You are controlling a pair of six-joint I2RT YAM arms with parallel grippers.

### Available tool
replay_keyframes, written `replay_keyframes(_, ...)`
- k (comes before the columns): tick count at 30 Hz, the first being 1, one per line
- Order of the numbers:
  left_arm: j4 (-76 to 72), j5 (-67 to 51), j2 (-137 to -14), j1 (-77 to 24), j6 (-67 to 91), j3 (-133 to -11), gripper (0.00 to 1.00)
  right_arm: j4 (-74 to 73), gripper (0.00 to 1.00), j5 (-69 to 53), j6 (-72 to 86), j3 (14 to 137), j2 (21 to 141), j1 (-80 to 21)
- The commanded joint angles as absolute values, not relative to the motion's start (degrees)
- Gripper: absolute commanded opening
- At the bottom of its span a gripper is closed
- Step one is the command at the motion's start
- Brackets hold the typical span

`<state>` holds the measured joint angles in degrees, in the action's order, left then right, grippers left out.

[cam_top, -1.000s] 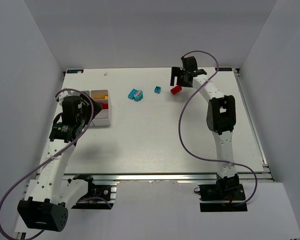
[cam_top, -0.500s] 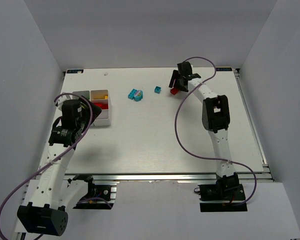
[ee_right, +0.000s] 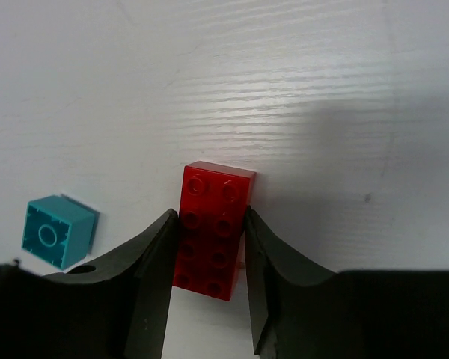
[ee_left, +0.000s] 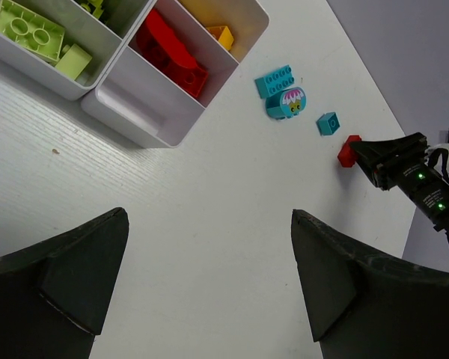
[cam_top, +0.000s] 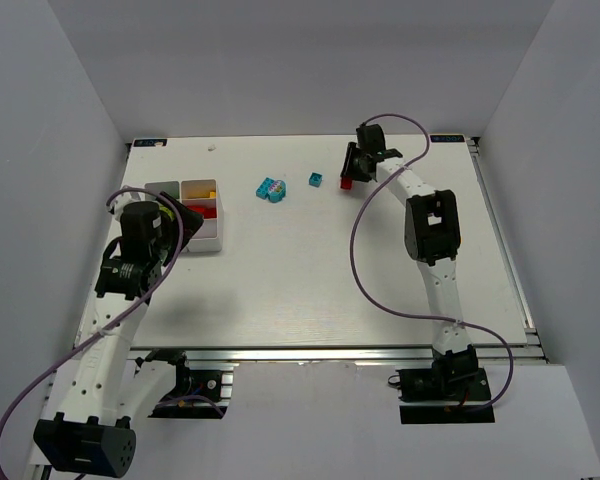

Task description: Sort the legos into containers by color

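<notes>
Red brick [ee_right: 213,232] flat on the counter [ee_right: 299,82], upper centre of the overhead view, clamped by the right end effector [ee_right: 209,218]! Left end effector [ee_left: 209,224] gapes apart beside the white tray [ee_left: 135,120].

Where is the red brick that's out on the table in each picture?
Top: the red brick is at the far side of the table, right of the middle.
Left wrist: near the right edge, a bit above halfway.
Right wrist: in the middle, in the right gripper.
Landmark: the small teal brick sits just left of it in every view.
</notes>
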<state>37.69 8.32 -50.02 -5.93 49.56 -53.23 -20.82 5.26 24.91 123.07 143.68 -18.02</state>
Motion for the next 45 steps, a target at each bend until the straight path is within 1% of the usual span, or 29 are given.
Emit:
replay_keyframes(1, 36.0, 7.5, -48.2, -5.6, 49.3, -53.3, 0.98, -17.3, 0.06, -4.7, 17.8, 122.3, 139.8, -17.9)
replay_keyframes(2, 35.6, 7.6, -47.6, -5.6, 49.2, -53.3, 0.98, -16.3, 0.0, -7.4, 15.0, 121.1, 137.9, -17.9)
replay_keyframes(3, 35.3, 7.5, -47.4, -5.6, 49.1, -53.2, 0.98, -14.8, 0.0, -13.3, 13.5, 119.5, 136.5, -18.0)
replay_keyframes(4, 35.0, 7.6, -47.2, -5.6, 49.0, -53.1, 0.98, -9.7, 0.0, -16.1, 12.7, 114.4, 132.8, -18.1)
replay_keyframes(7, 34.6, 7.5, -46.4, -5.6, 48.9, -52.6, 0.98, -0.9, 0.0, -27.0, 7.6, 106.9, 126.2, -19.2)
replay_keyframes(8, 34.5, 7.2, -46.2, -5.6, 48.9, -52.4, 0.98, 1.5, 0.0, -33.1, 4.9, 102.6, 124.7, -19.9)
replay_keyframes(9, 34.5, 7.0, -46.0, -5.6, 48.7, -52.2, 0.98, 4.3, 0.0, -36.4, 3.9, 100.7, 122.4, -20.4)
replay_keyframes(11, 34.3, 6.7, -45.6, -5.6, 48.6, -51.9, 0.98, 5.2, 0.0, -43.4, 1.1, 97.8, 120.9, -21.9)
replay_keyframes(14, 34.5, 6.8, -44.8, -5.6, 48.4, -51.7, 0.98, 3.7, 0.0, -53.7, -6.3, 98.3, 119.7, -25.0)
replay_keyframes(17, 34.6, 6.8, -43.4, -5.6, 48.3, -51.5, 0.98, 1.2, 0.0, -57.8, -13.8, 100.9, 120.1, -29.4)
replay_keyframes(20, 35.2, 6.9, -41.8, -5.6, 47.7, -51.9, 0.98, 1.6, 0.0, -59.4, -18.5, 104.9, 121.5, -34.0)
replay_keyframes(25, 37.4, 7.8, -38.3, -5.6, 47.3, -53.0, 0.98, 8.1, 0.0, -56.9, -17.8, 112.3, 126.5, -40.3)
replay_keyframes(28, 39.2, 8.0, -35.9, -5.6, 47.5, -53.3, 0.98, 11.9, 0.0, -51.3, -16.3, 116.8, 130.3, -43.5)
replay_keyframes(32, 41.8, 8.4, -33.1, -5.6, 47.7, -53.9, 0.98, 19.5, 0.0, -42.7, -13.5, 119.4, 134.2, -46.7)
replay_keyframes(35, 44.1, 8.8, -31.7, -5.6, 47.9, -54.8, 0.98, 22.8, 0.0, -32.9, -13.8, 123.1, 138.2, -48.4)
replay_keyframes(38, 46.4, 8.8, -30.7, -5.6, 48.0, -55.8, 0.98, 26.2, 0.0, -26.4, -14.4, 126.0, 141.6, -49.5)
replay_keyframes(41, 47.9, 8.8, -30.0, -5.6, 48.1, -56.0, 0.98, 27.3, 0.0, -22.4, -15.3, 127.8, 144.2, -49.8)
replay_keyframes(45, 48.4, 8.4, -29.4, -5.6, 48.3, -55.7, 0.98, 27.8, 0.0, -21.8, -17.4, 125.5, 144.4, -49.9)
